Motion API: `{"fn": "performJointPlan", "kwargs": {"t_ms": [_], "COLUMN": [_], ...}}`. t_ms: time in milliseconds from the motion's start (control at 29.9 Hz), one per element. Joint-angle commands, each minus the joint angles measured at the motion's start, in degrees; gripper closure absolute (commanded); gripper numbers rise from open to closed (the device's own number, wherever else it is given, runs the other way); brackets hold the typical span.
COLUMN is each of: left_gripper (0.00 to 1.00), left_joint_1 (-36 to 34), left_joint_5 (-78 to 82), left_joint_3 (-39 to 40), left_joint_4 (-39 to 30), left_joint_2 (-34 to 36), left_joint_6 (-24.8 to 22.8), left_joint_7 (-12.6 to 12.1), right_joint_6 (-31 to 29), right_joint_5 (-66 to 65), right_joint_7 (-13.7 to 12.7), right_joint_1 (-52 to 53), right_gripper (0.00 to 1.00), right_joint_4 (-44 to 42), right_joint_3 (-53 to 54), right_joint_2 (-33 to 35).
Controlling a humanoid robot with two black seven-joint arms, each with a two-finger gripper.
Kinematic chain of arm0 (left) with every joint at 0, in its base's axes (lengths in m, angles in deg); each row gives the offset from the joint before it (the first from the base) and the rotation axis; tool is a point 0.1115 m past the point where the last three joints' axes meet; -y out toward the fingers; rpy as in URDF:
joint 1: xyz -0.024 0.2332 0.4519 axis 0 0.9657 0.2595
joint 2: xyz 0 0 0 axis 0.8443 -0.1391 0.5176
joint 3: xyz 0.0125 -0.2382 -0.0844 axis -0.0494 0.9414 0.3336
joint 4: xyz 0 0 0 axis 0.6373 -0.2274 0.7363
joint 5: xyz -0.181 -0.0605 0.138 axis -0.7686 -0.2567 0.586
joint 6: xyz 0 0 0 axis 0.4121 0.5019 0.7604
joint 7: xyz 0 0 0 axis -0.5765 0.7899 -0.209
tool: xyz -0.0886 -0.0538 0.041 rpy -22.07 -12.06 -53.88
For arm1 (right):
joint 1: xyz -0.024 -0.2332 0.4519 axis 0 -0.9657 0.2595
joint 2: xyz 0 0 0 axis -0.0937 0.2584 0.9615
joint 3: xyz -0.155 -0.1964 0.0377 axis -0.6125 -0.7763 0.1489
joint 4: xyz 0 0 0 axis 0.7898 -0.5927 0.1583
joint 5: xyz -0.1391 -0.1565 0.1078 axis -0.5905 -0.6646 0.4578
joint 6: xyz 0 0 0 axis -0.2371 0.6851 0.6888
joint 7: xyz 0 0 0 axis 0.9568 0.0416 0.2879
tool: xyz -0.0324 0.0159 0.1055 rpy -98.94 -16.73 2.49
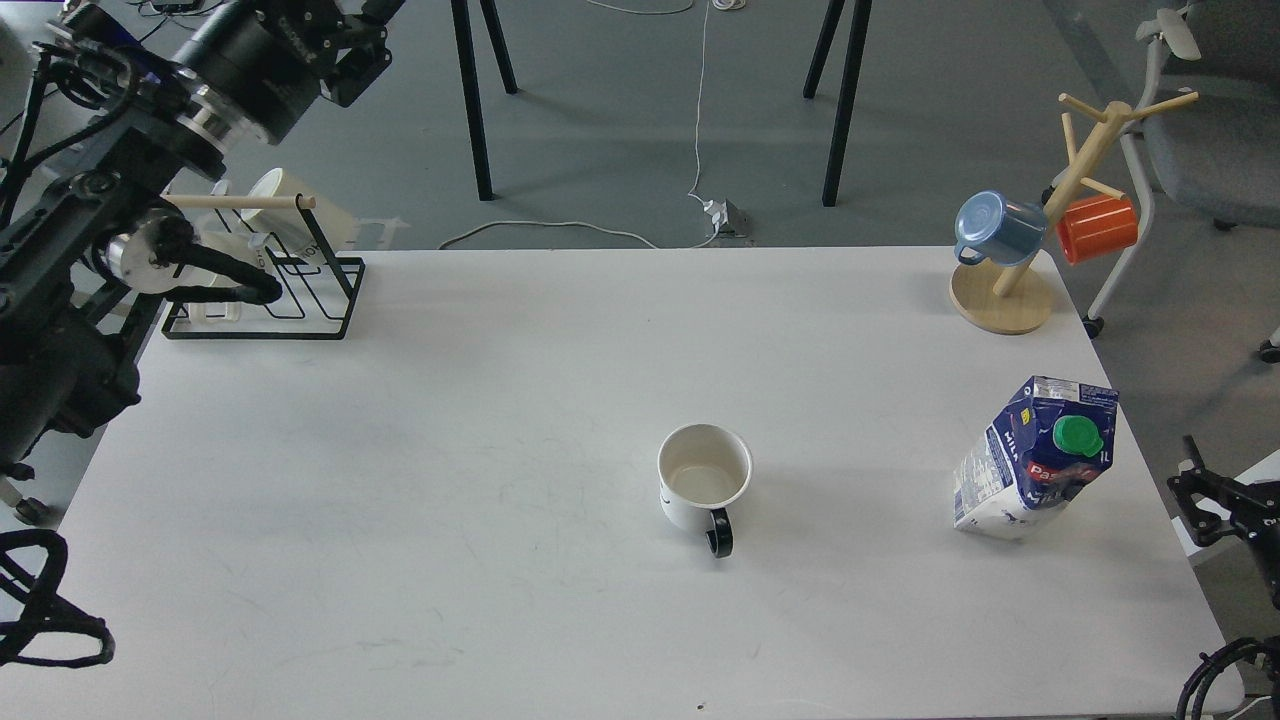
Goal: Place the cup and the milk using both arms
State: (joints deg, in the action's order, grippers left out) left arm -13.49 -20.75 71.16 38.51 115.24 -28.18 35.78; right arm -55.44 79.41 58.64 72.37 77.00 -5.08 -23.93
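The white cup [703, 480] with a black handle stands upright and alone near the middle of the white table [500, 420], its handle toward the front edge. The blue and white milk carton [1035, 455] with a green cap stands near the table's right edge. My left gripper [352, 40] is raised high at the top left, far from the cup, with its fingers partly cut off by the frame. My right gripper [1205, 498] is low, just off the table's right edge and right of the milk. It looks small and dark. Neither gripper holds anything.
A wooden mug tree [1003, 297] with a blue mug [992, 228] and an orange mug [1097, 227] stands at the back right corner. A black wire rack [270, 290] with white mugs stands at the back left, under my left arm. A grey chair [1210, 140] is off to the right.
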Motion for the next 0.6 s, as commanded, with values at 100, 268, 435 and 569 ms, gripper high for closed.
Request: {"fn": "performJointPlan", "kwargs": {"t_ms": [100, 268, 435, 569], "left_gripper": [0.00, 0.00, 0.00, 0.00], "left_joint_1": [1.42, 1.68, 4.05, 4.23], "left_joint_5": [-20.96, -26.86, -29.68, -29.68], "left_joint_3": [-0.19, -0.19, -0.10, -0.19], "left_joint_4": [16.55, 18.15, 18.94, 19.03], "left_joint_2": [0.94, 0.76, -0.99, -2.14], "left_joint_6": [-1.52, -3.37, -3.46, -3.46], "left_joint_7": [1.24, 0.89, 0.88, 0.88], "right_joint_6": [0.00, 0.00, 0.00, 0.00], "right_joint_5": [-0.18, -0.53, -0.62, -0.80], "right_joint_7": [-0.28, -0.28, -0.37, -0.37], "right_joint_1": [-8.92, -9.01, -8.48, -8.22], "right_gripper": [0.01, 0.01, 0.01, 0.01], "right_joint_4": [9.53, 9.71, 10.67, 11.03], "right_joint_3": [-7.14, -11.01, -13.21, -14.62], "right_joint_2": [-1.38, -5.25, -6.74, -7.88]}}
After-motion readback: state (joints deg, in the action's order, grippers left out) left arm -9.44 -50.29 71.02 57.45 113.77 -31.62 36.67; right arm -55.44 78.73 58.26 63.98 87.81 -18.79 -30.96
